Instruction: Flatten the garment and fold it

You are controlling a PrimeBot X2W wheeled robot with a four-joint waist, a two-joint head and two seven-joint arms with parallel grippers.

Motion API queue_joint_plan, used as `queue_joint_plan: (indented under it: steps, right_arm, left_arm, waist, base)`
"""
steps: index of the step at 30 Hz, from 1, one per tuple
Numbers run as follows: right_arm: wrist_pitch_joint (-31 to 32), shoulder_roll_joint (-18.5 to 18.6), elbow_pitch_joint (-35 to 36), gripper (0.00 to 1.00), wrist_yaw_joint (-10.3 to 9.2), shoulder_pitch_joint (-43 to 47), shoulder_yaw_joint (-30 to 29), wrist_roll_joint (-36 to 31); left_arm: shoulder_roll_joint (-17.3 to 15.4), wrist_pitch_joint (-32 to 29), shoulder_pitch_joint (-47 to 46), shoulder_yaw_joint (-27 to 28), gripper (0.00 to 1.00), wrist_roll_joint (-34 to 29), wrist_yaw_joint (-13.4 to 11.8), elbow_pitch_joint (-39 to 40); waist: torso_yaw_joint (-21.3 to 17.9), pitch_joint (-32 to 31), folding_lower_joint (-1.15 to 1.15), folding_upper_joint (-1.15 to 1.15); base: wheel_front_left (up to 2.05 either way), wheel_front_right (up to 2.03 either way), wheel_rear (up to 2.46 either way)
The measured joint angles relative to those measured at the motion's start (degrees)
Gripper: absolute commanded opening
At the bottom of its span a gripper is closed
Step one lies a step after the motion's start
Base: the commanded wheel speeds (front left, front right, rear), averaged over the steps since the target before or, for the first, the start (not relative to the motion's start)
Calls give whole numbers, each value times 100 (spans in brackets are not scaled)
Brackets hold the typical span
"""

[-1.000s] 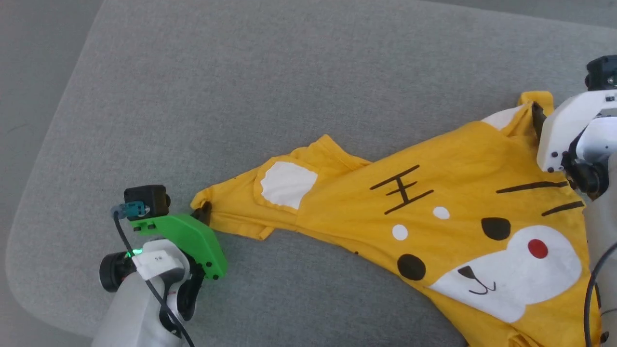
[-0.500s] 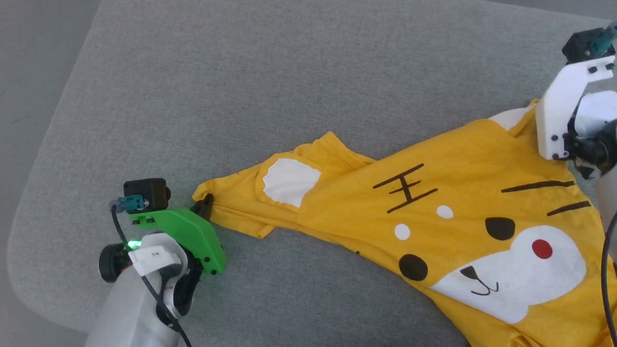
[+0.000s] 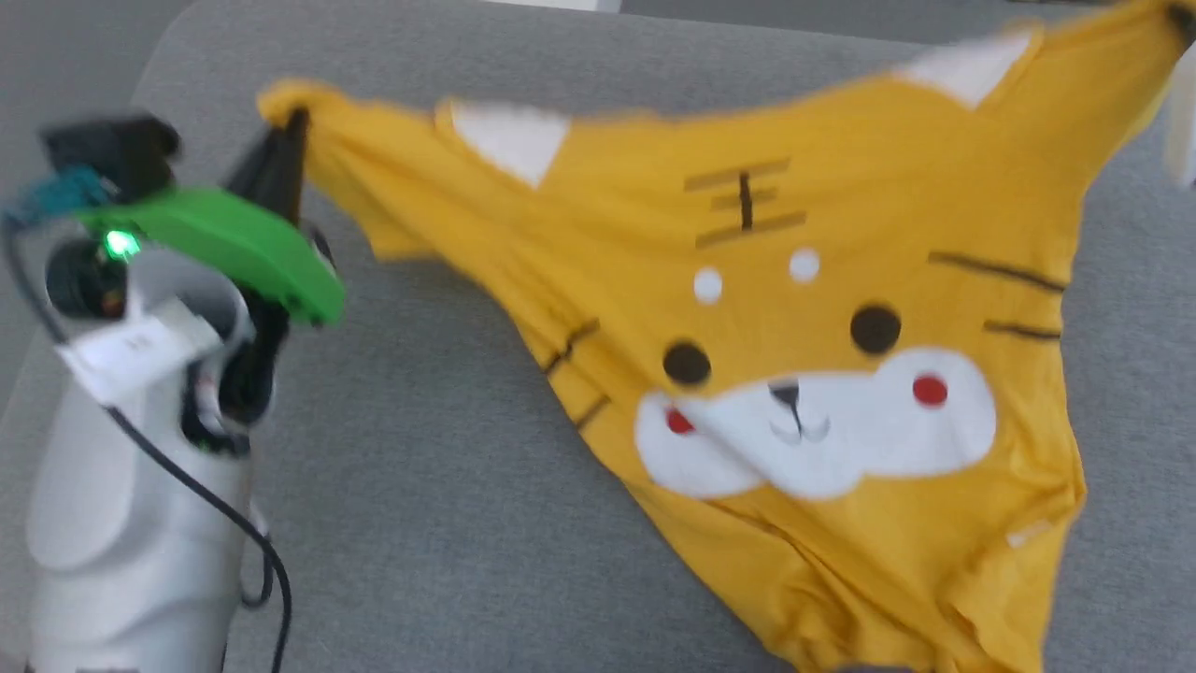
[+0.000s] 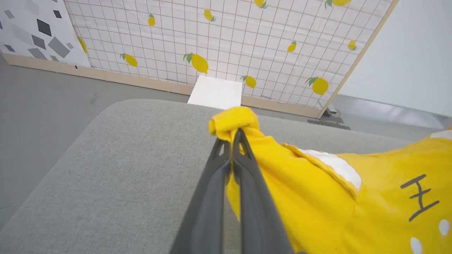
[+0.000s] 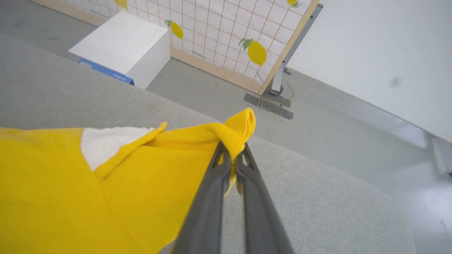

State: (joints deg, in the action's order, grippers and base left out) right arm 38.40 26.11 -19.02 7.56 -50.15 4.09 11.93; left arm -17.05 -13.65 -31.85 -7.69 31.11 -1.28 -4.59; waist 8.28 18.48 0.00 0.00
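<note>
The garment (image 3: 794, 308) is a mustard-yellow T-shirt with a cartoon animal face printed on it. It hangs stretched above the grey cushion (image 3: 420, 523), lower hem sagging at the bottom right of the head view. My left gripper (image 3: 285, 131) is shut on the garment's left corner, which bunches over the fingertips in the left wrist view (image 4: 235, 135). My right gripper (image 5: 233, 150) is shut on the garment's (image 5: 106, 183) other top corner; in the head view that corner (image 3: 1159, 19) reaches the top right edge. White ear patches (image 3: 509, 136) show near both held corners.
The grey cushion (image 4: 116, 169) spreads under the garment, with its rounded left edge and grey floor (image 4: 39, 95) beyond. A white box (image 5: 122, 46) stands on the floor behind the cushion. A lemon-print screen (image 4: 226, 38) stands at the back.
Both grippers have lifted the garment off the cushion and spread it between them. The right gripper closed on its corner within the last second. The head camera view has shifted too.
</note>
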Motion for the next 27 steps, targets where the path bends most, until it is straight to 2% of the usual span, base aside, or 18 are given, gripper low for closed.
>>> queue_joint_plan:
  steps: [4,7,11,19,23,27]
  right_arm:
    - [-36,26,270,0,0,-563,-124,-110]
    - [-151,-60,332,0,0,-1138,-238,-256]
    - [-491,-222,292,0,0,-2061,-359,-531]
    - [-1507,-457,170,0,0,-3617,-630,-1310]
    - [-2203,-549,-79,0,0,-4223,-732,-1588]
    - [-2671,-602,-336,0,0,-4446,-751,-1761]
  left_arm:
    - [327,-8,-799,345,0,759,91,199]
    - [249,-85,-1492,444,0,737,44,204]
    - [204,-18,-2625,625,0,665,-198,66]
    - [126,686,-4675,920,0,270,-644,-470]
    - [86,1126,-5394,970,0,177,-647,-677]
    - [54,1334,-5706,1020,0,187,-510,-995]
  waist:
    - [-168,111,0,0]
    - [-269,296,0,0]
    - [-410,615,1,0]
    - [-702,1246,1,0]
    - [-847,1511,1,0]
    - [-965,1715,1,0]
  base:
    - [0,0,0]
    - [0,0,0]
    - [0,0,0]
    - [0,0,0]
    - [0,0,0]
    - [0,0,0]
